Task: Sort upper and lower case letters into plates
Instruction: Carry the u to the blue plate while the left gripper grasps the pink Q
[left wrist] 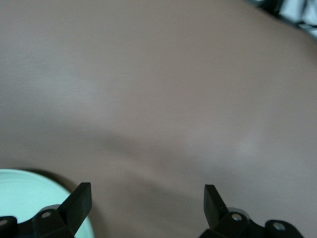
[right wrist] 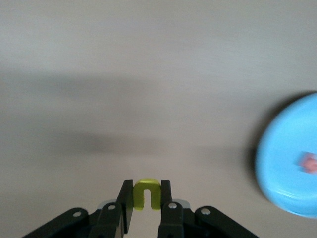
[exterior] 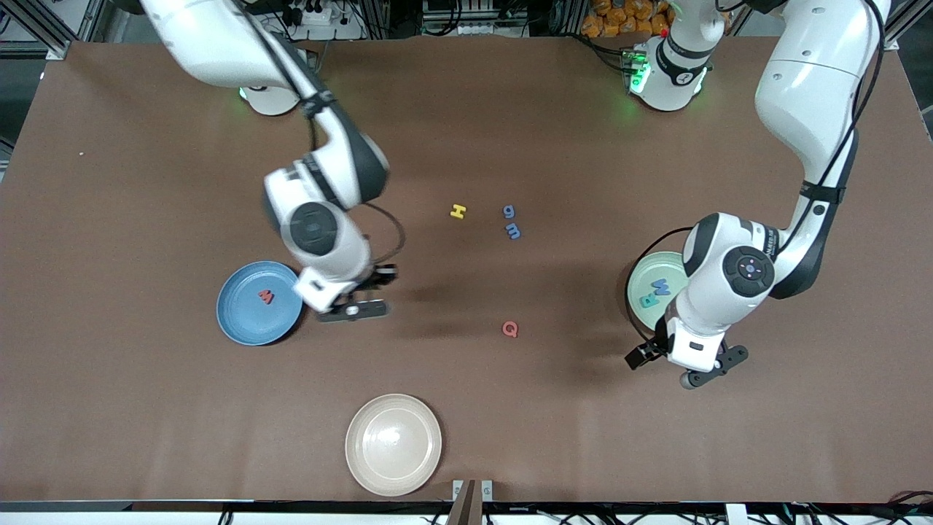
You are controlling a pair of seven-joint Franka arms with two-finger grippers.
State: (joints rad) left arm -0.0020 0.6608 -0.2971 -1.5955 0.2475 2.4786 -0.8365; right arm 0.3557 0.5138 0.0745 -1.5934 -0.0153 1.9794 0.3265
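Note:
My right gripper [exterior: 356, 305] is shut on a yellow u [right wrist: 146, 193] and hangs over the table just beside the blue plate [exterior: 240, 321]. A red w [exterior: 266, 295] lies on that plate, and the right wrist view also shows the blue plate [right wrist: 287, 168] and the red w [right wrist: 309, 163]. My left gripper [exterior: 685, 364] stands open and holds nothing, over the table at the edge of the mint green plate [exterior: 645, 281], on which lie a teal R [exterior: 646, 300] and a blue M [exterior: 662, 286]. On the table between the arms lie a yellow H [exterior: 457, 211], a blue g [exterior: 509, 211], a blue m [exterior: 514, 231] and a red Q [exterior: 510, 329].
A cream-white plate [exterior: 393, 445] sits near the table's front edge, nearer to the front camera than all the letters. The left wrist view shows the rim of the mint plate [left wrist: 25, 193] beside one finger [left wrist: 79, 201] and bare brown table ahead.

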